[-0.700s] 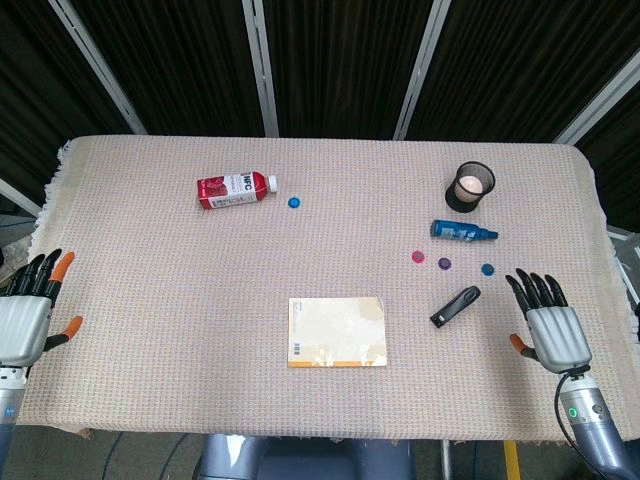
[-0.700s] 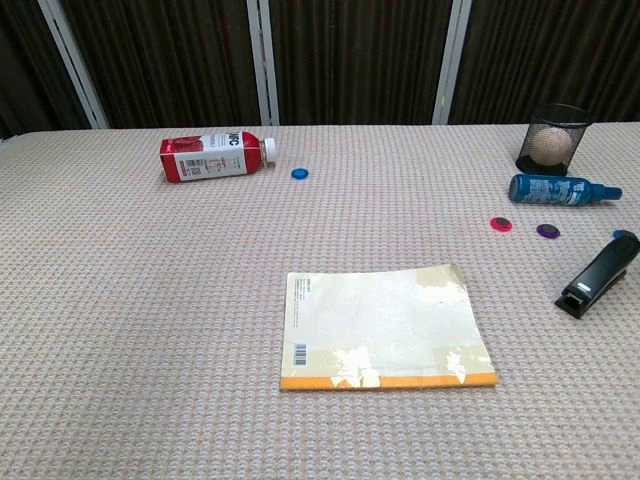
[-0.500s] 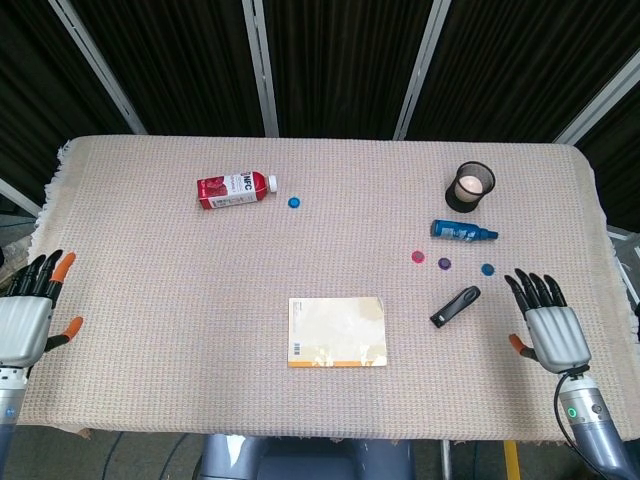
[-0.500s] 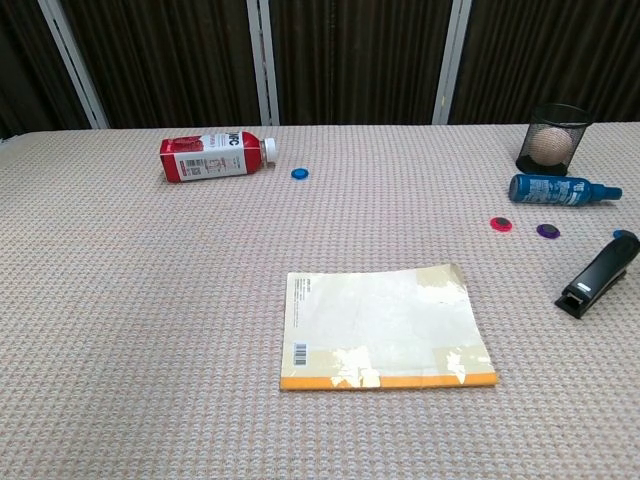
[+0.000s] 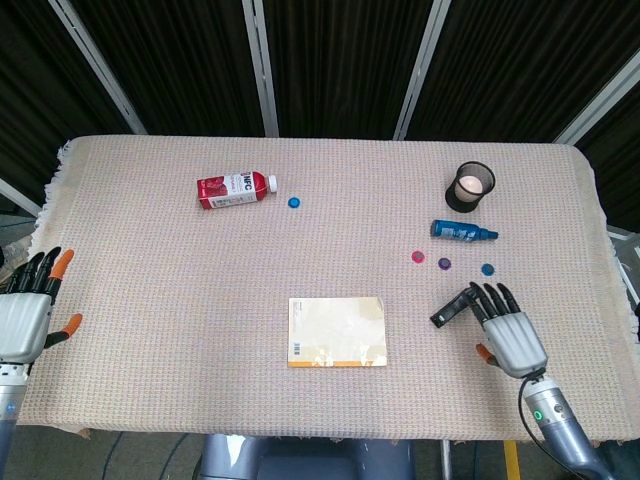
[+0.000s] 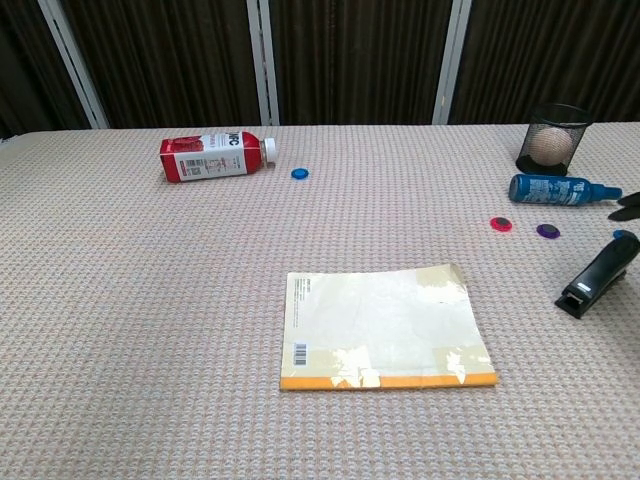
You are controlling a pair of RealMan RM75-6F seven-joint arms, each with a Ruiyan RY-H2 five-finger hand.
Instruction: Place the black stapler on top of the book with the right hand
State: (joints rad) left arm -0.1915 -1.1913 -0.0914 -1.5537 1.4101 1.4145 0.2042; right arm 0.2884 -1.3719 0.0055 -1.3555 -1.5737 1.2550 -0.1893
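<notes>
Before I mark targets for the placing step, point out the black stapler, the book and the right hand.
black stapler [image 6: 597, 277], chest view, middle of body
book [image 5: 337, 331], head view, centre of cover
right hand [image 5: 507, 335], head view, back of palm

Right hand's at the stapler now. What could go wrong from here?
The right hand is open over the far end of the black stapler, so closing there may spin it flat on the cloth rather than lift it. The small blue disc lies just beyond the fingers and could get knocked. The book is thin and may slide under a landing stapler.
</notes>
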